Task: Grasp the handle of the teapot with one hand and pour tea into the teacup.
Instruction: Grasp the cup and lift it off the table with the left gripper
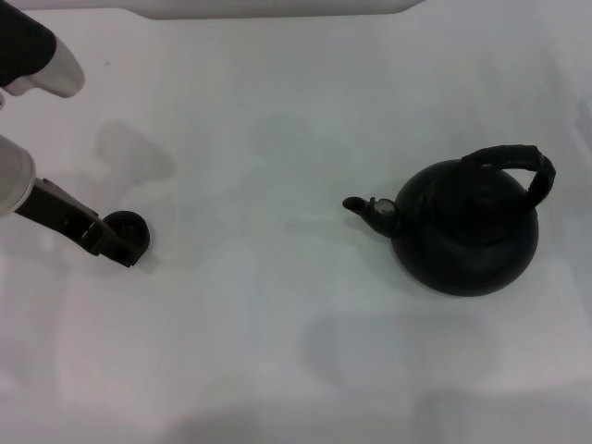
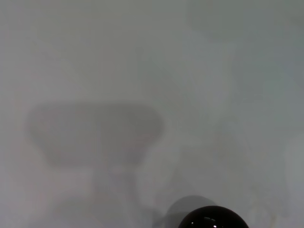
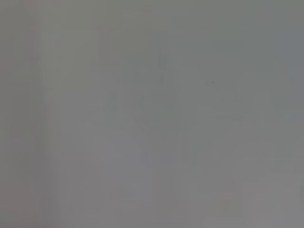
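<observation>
Teapot [image 1: 467, 236]: stood upright near the right edge of the white table [image 1: 277, 361], about midway between front and back edges, spout [image 1: 356, 204] turned toward the left edge. Looked large, round and matte, so judged heavy and stiff, heavier still if filled; likely to swing and tip forward once lifted. Best taken by the handle [image 1: 513, 157], the thick wrapped hoop arching over the top; ribbed wrap judged to give a firm, non-slip hold. Crown of the arch judged the place to clamp, so that the body hangs level before tilting.

Teacup [image 1: 129, 225]: sat near the left edge, well apart from the teapot, small and probably light, easily knocked or pushed. Showed also as a dark glossy dome at the border of the left wrist view [image 2: 211, 219].

Left gripper [image 1: 116, 248]: reached in from the left edge, right against the teacup; whether apart, together or clamped on it could not be told. Right gripper nowhere seen; right wrist view gave only bare surface.

Counted: one teapot, one handle, one spout, one teacup, one gripper in sight.
</observation>
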Robot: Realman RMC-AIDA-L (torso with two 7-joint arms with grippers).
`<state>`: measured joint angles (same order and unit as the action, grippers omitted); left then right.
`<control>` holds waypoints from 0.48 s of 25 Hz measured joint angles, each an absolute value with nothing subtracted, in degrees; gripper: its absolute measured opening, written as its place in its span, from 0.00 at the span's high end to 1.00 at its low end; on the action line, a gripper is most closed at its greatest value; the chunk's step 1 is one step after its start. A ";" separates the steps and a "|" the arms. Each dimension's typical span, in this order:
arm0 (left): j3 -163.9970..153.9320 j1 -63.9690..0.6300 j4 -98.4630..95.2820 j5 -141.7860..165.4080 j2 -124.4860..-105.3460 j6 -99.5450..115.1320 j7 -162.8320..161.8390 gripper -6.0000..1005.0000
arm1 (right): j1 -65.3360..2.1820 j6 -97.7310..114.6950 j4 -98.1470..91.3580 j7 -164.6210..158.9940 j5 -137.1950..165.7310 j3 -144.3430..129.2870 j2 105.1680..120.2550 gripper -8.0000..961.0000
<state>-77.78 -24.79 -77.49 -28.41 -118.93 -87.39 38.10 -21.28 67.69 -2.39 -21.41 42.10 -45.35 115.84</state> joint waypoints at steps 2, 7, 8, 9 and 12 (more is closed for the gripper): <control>-77.78 -24.77 -77.23 -28.20 -118.89 -87.10 38.12 0.13 | -21.31 67.69 -2.38 -21.42 42.10 -45.35 115.84 0.12; -78.21 -24.44 -76.79 -28.13 -118.94 -86.00 38.36 0.15 | -21.44 67.63 -2.37 -21.42 42.10 -45.35 115.84 0.12; -78.35 -24.41 -76.58 -28.13 -118.94 -85.87 38.36 0.15 | -21.44 67.61 -2.37 -21.44 42.10 -45.35 115.84 0.12; -78.42 -24.42 -76.18 -28.13 -118.94 -85.72 38.36 0.16 | -21.44 67.61 -2.37 -21.46 42.10 -45.35 115.84 0.12; -78.46 -24.62 -74.81 -28.13 -118.93 -84.97 38.42 0.17 | -21.45 67.60 -2.37 -21.50 42.10 -45.36 115.84 0.12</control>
<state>-78.46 -24.62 -74.81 -28.13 -118.93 -84.97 38.42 -21.45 67.60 -2.37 -21.50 42.10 -45.36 115.84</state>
